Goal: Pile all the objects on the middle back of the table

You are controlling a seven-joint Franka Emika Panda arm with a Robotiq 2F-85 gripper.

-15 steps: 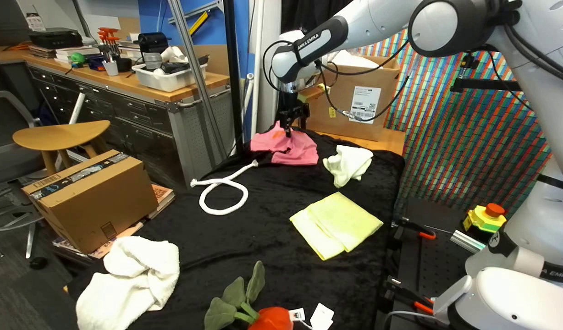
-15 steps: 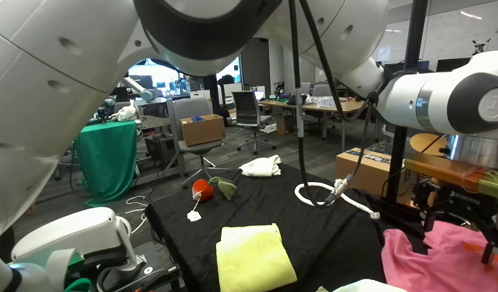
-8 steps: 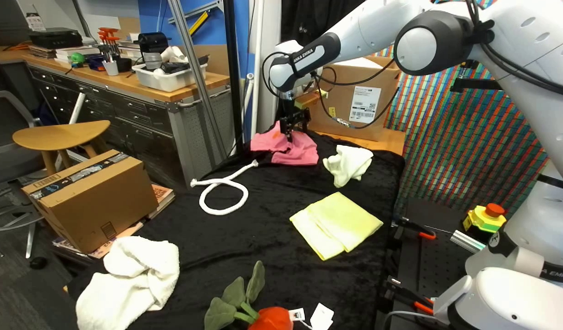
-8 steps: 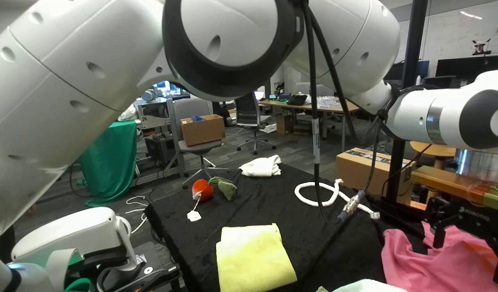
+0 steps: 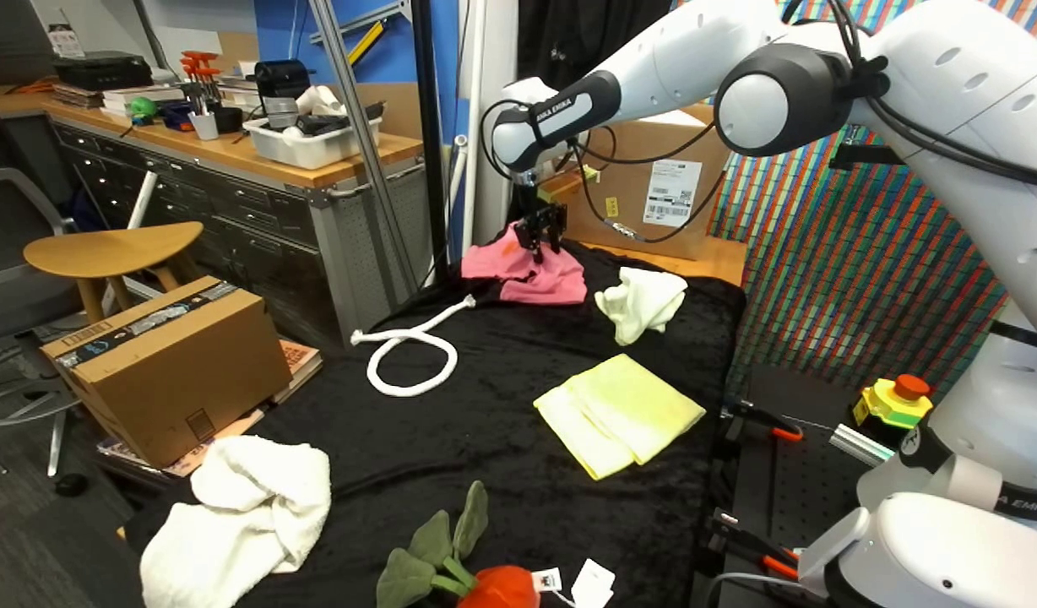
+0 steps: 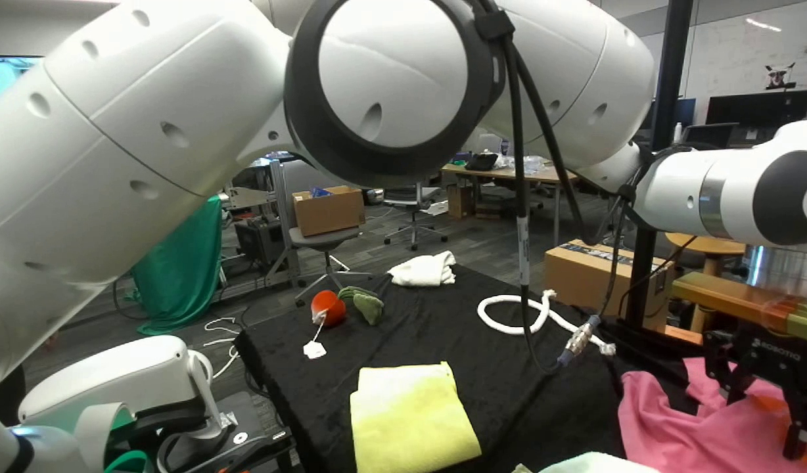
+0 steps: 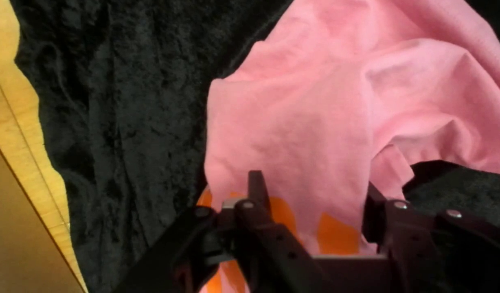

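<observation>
Black-draped and faintly rumpled, the table (image 5: 485, 439) spreads widest. Above it the white arm (image 5: 751, 111), bent in the middle, extends to the far end as an exterior view shows it. There a crumpled pink cloth (image 5: 556, 274) with orange patches lies under the arm's tip. Well apart from it, at the near end in that view, a white towel (image 5: 240, 523) is bunched up. A folded yellow cloth (image 5: 624, 414) lies flat, and near it a smaller whitish cloth (image 5: 641, 304) sits heaped just beside the pink one. White rope (image 5: 409, 392) crosses itself to form a loop. In the wrist view the dark gripper (image 7: 315, 197) has its fingers (image 7: 258, 191) parted, with pink and orange fabric showing between them; whether the tips touch it cannot be told. Near the towel, in both exterior views, lies a red plush toy (image 6: 328, 309) with green leaves, a white tag (image 6: 314, 349) trailing from it.
</observation>
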